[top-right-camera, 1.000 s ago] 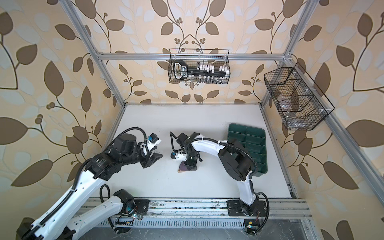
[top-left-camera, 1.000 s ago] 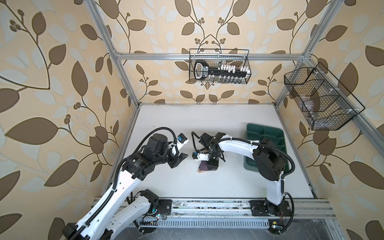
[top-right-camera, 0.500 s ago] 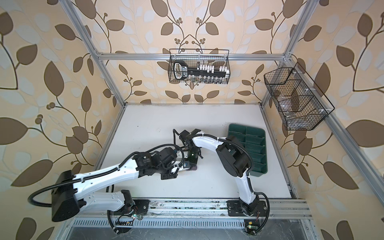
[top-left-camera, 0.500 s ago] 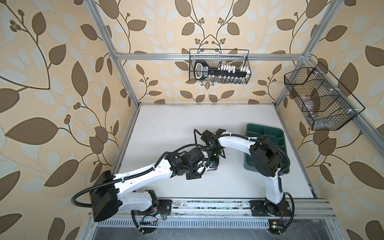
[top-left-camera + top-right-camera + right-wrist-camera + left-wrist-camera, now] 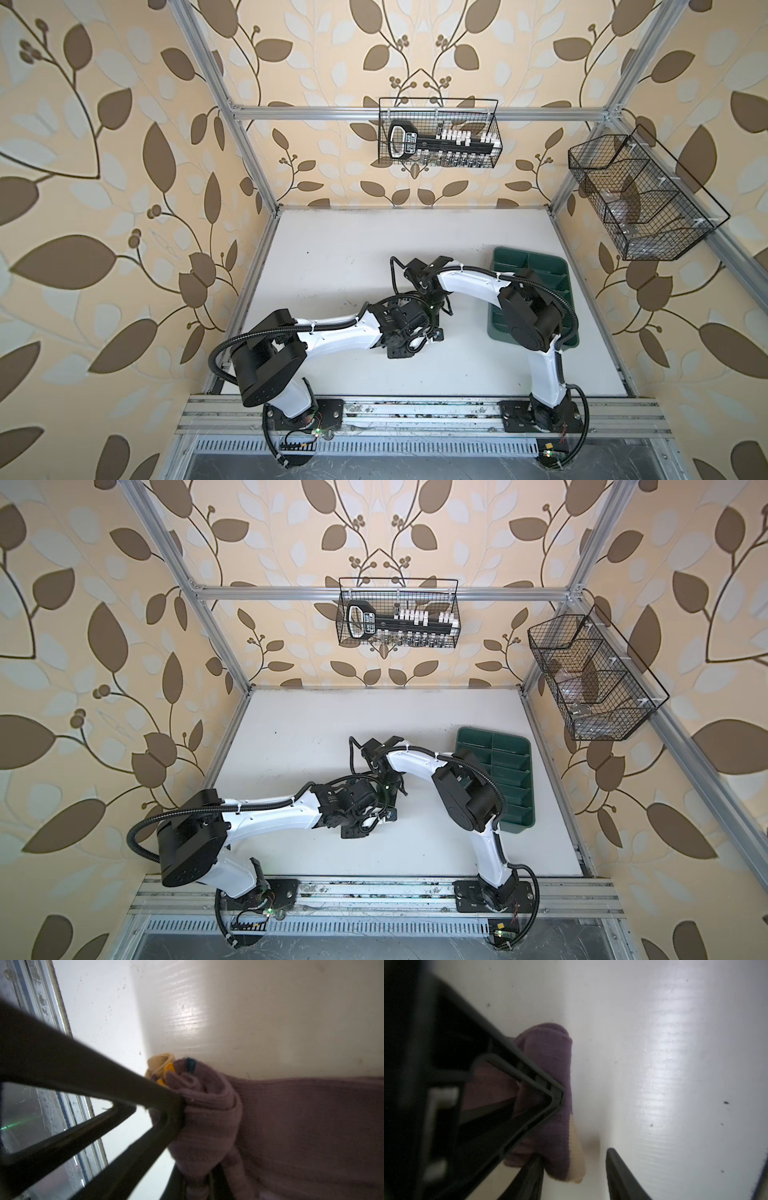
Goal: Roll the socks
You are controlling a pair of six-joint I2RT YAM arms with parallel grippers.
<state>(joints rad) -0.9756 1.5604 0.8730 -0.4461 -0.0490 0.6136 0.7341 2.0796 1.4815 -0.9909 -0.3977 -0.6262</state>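
We get both top views bright and evenly lit, sharp in the middle, straight lines bowing toward the edges. In both wrist views the bench (image 5: 660, 1068) shows streaky glare beside duller shade, and the socks (image 5: 207, 1126), close to the lens, look dim and soft.

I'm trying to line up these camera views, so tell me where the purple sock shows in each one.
Left wrist: purple sock mid-picture, its beige toe showing.
Right wrist: close up, partly rolled, filling much of the picture.
Top view: not visible, hidden where the two arms meet.
Top view: hidden the same way.
Shared landmark: the white table, seen in every view.
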